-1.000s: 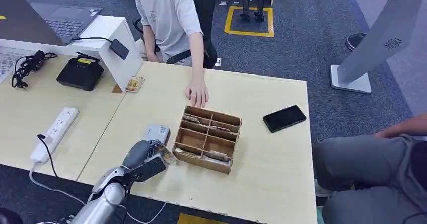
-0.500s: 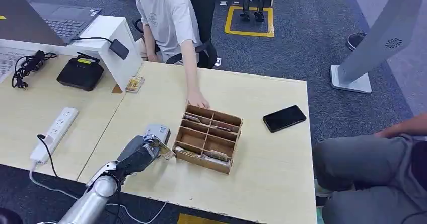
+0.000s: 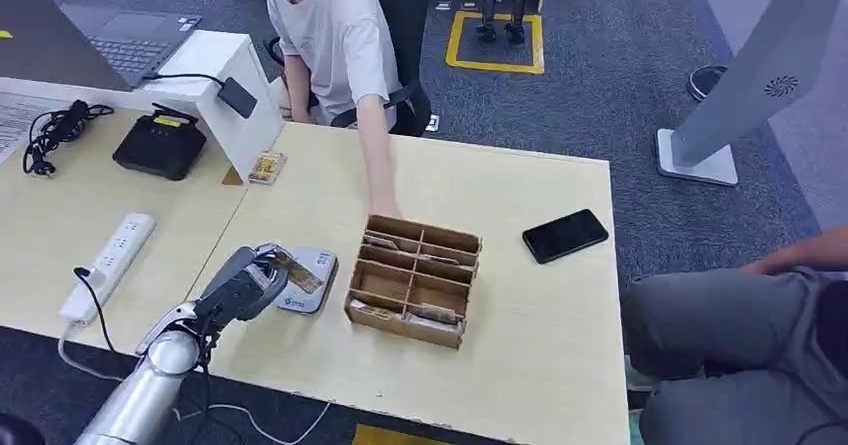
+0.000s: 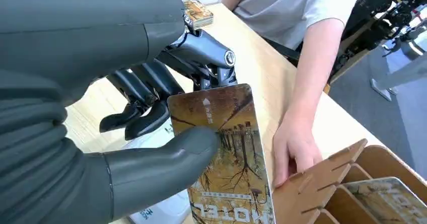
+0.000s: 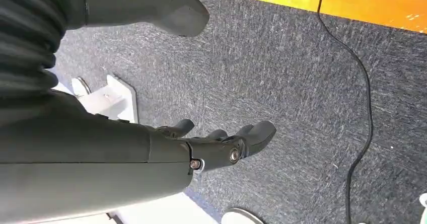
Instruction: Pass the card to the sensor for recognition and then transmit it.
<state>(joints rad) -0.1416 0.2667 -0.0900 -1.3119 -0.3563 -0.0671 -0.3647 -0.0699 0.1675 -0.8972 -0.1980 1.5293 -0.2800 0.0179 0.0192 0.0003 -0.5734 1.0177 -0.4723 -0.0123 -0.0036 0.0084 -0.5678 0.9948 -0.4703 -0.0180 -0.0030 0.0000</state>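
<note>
My left hand (image 3: 243, 283) pinches a brown hotel card (image 3: 302, 274) between thumb and fingers and holds it over the grey sensor pad (image 3: 312, 293) on the table. In the left wrist view the card (image 4: 229, 158) shows a tree print and the word HOTEL, with the thumb (image 4: 166, 158) pressed on its face. A wooden divided box (image 3: 413, 278) with more cards stands just right of the sensor. My right hand (image 5: 221, 146) hangs over the carpet floor, holding nothing, fingers slightly bent and apart.
A person sits at the far side of the table with a hand (image 3: 385, 208) on the box's far edge. A black phone (image 3: 565, 235) lies to the right. A power strip (image 3: 108, 267), a black device (image 3: 160, 144) and cables lie at left. Another person's leg (image 3: 730, 315) is at right.
My left hand has moved left and away from the box with the card, bringing it over the sensor pad. The person's hand has reached forward onto the box's far edge.
</note>
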